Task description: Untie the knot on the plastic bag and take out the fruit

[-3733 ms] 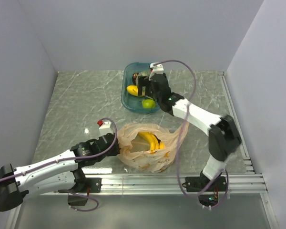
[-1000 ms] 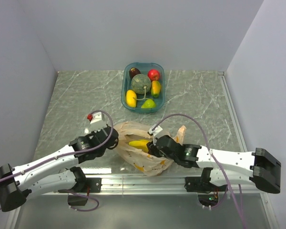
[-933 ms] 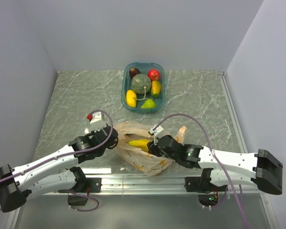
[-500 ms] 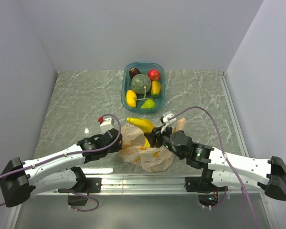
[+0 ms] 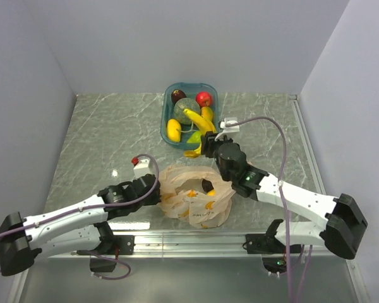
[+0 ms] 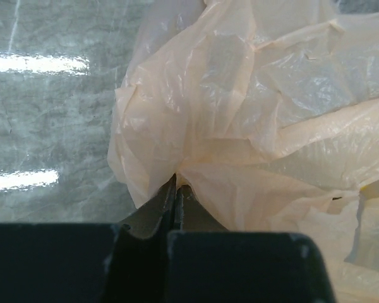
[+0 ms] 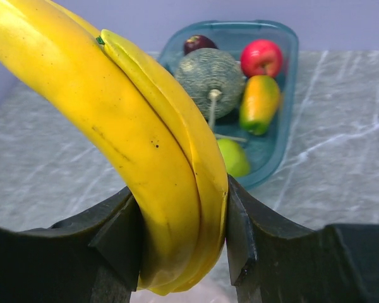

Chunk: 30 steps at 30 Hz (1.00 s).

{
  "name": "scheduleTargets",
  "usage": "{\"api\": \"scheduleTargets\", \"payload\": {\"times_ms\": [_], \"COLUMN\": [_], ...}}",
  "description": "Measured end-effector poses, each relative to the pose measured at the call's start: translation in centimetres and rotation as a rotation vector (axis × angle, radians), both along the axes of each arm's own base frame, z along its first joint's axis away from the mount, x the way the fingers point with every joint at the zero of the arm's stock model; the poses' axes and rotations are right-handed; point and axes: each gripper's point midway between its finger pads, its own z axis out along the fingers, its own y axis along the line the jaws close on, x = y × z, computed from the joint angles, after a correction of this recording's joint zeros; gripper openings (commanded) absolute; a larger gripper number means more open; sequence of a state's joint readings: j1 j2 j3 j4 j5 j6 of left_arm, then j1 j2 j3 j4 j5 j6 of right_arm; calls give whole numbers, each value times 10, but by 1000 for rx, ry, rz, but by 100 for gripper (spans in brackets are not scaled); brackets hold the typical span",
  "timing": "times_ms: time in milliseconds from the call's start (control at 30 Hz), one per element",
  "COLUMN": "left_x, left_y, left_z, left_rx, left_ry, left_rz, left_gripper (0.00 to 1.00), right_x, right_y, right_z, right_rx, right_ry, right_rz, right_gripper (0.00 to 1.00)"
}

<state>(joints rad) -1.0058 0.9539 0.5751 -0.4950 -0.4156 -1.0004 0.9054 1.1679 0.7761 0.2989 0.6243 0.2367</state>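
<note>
1. Half a second on, the right gripper (image 7: 177,238), clamped on the yellow banana bunch (image 5: 199,121), has carried it from the bag to the teal plastic tub (image 5: 163,120).
2. On the grey marbled table (image 5: 101,132), the left gripper (image 6: 175,192) is pinched shut on the crinkly peach plastic bag (image 5: 189,199).
3. The round green melon (image 5: 186,108) lies in the tub.

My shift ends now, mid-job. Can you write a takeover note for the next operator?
Left claw: shut on an edge of the plastic bag.
Right claw: shut on the banana bunch, over the blue tub's near end.
Done: bag looks open; melon and small fruits lie in the tub.
Left: release the bananas into the tub; check the bag for more fruit.
</note>
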Motion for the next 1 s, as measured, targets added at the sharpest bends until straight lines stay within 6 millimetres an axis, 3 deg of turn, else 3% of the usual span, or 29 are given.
{"api": "scheduleTargets", "payload": {"times_ms": [167, 367, 500, 667, 767, 800, 833, 900, 1000], "left_x": [-3, -5, -7, -7, -7, -7, -7, -7, -7], "left_y": [5, 8, 13, 15, 16, 16, 17, 17, 17], "left_z": [9, 6, 2, 3, 2, 2, 1, 1, 1], "left_rx": [-48, -40, -17, -20, -17, -15, -13, -12, -13], "left_ry": [-31, -20, -9, -8, -7, -6, -6, -5, -4], "left_rz": [0, 8, 19, 34, 39, 40, 41, 41, 43], "left_gripper": [1, 0, 0, 1, 0, 1, 1, 0, 1], "right_x": [32, 78, 110, 149, 164, 168, 171, 175, 172], "right_y": [-7, 31, 39, 18, 2, -2, -6, -11, -12], "right_z": [-11, -15, -41, -75, -88, -92, -95, -100, -107], "right_rx": [-86, -168, -177, -91, -29, -12, 4, 24, 19], "right_ry": [44, 66, 136, 278, 347, 364, 378, 405, 436], "right_rz": [-19, 22, -63, -272, -388, -416, -442, -477, -483], "right_gripper": [1, 2, 2, 9, 34, 58, 68, 84, 92]}}
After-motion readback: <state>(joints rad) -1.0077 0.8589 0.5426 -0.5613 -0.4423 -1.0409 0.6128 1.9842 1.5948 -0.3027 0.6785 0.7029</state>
